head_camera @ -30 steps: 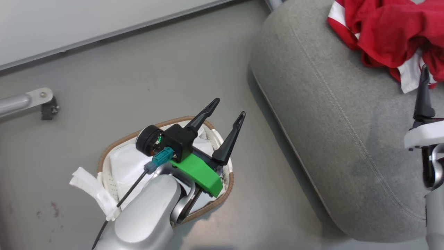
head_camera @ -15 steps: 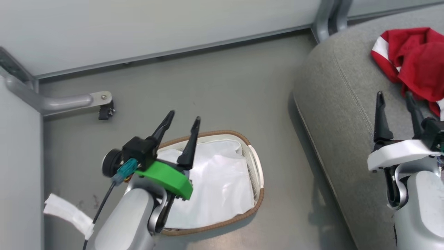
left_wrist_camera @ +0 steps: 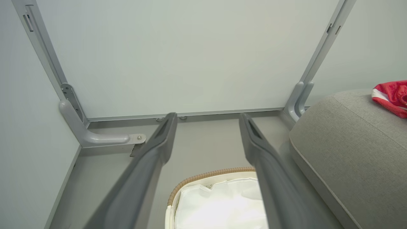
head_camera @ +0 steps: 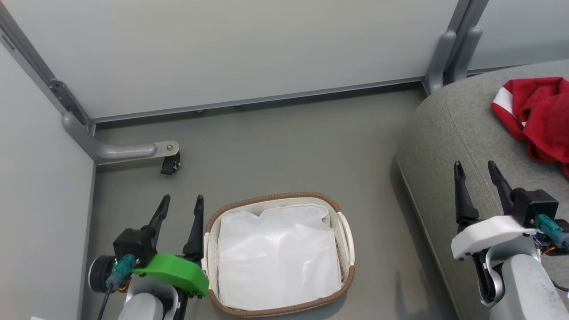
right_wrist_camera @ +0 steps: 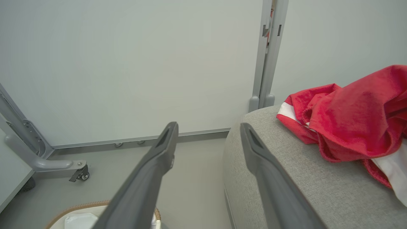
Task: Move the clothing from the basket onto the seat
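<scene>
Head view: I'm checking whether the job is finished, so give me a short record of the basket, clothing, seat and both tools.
basket: on the floor, holding a white liner, no red fabric seen inside
clothing: red heap lying on the seat
seat: grey cushion right of basket
left tool: open, empty, beside the basket
right tool: open, empty, over the seat's edge

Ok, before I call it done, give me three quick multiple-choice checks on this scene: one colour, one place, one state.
1. What colour is the rim of the basket? A brown; B black; C blue.
2. Where does the clothing lie? A in the basket; B on the seat; C on the floor.
3. The left gripper is: A shut on clothing; B open and empty; C shut on a basket handle.

1A: a woven brown band runs round the top.
2B: the red heap sits on the grey cushion, and the basket holds its white liner.
3B: its fingers stand apart beside the basket.
</scene>
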